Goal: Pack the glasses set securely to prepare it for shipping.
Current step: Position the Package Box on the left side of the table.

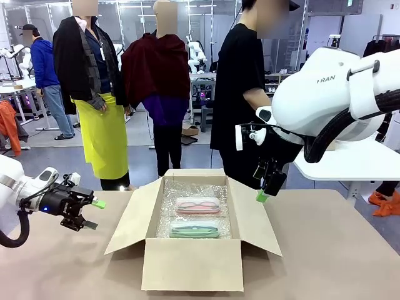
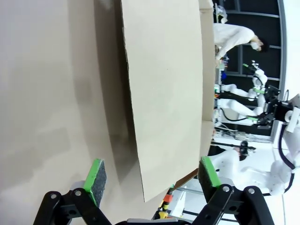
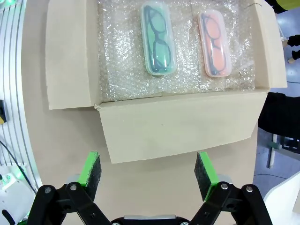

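Pink case [image 1: 197,205], green case [image 1: 194,230] lie in box [image 1: 187,265]; both jaws apart, empty; likely next: fold flaps [image 1: 130,220] inward evenly.

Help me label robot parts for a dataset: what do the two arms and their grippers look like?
Both arms, left arm and right arm, have rounded white shells; the right one bears grey lettering and a black ribbed hose. The left gripper and right gripper are black two-finger linkages with green pads.
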